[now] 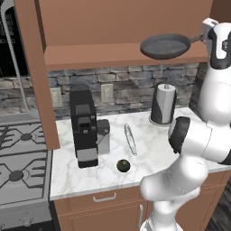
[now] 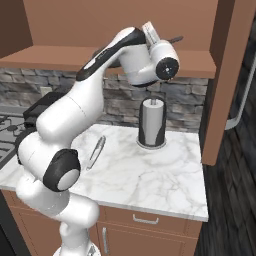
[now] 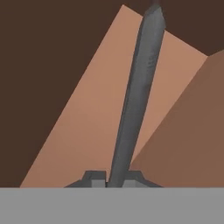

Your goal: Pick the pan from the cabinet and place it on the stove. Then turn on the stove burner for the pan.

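The pan (image 1: pixel 164 46) sits at the upper right of the left base view, level with the front edge of the open cabinet (image 1: pixel 126 54) shelf, its handle running right to the arm's hand. In the hand view the gripper (image 3: pixel 116 180) is closed tight on the handle, which rises from between the fingertips up the middle of the frame. Below, on the marble counter (image 1: pixel 144 158), stand a paper towel roll (image 1: pixel 163 104) and a black coffee machine (image 1: pixel 84 126). The stove (image 1: pixel 20 171) occupies the lower left.
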Robot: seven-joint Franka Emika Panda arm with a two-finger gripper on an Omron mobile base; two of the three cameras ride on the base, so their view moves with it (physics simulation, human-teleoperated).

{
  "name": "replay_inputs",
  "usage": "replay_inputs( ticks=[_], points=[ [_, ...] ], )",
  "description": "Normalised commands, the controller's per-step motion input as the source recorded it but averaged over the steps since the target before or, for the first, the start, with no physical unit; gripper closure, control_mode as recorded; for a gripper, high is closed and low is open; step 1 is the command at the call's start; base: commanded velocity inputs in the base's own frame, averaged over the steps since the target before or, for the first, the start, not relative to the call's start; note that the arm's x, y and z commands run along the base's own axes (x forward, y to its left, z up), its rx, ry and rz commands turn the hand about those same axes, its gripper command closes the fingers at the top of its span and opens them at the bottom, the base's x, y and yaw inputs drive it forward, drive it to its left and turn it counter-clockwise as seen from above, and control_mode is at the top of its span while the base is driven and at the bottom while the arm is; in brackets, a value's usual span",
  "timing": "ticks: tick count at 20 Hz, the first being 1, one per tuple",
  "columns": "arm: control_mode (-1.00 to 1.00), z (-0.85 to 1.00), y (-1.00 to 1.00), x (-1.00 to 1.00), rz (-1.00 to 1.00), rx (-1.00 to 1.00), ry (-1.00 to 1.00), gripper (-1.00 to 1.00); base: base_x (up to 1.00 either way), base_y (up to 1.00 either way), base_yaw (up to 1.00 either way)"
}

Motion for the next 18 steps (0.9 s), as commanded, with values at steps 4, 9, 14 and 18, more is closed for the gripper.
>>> replay_inputs(
  ticks=[4, 9, 14, 18],
  points=[
    [-1.0, 0.02, 0.16, -0.76, -0.06, 0.04, 0.0, 1.0, 0.0, 0.0, 0.0],
    [-1.0, 0.0, 0.22, -0.75, -0.06, 0.03, 0.0, 1.0, 0.0, 0.0, 0.0],
    [-1.0, 0.0, 0.31, -0.72, -0.03, 0.0, 0.01, 1.0, 0.0, 0.0, 0.0],
    [-1.0, 0.0, 0.31, -0.72, -0.01, 0.0, 0.01, 1.0, 0.0, 0.0, 0.0]
  ],
)
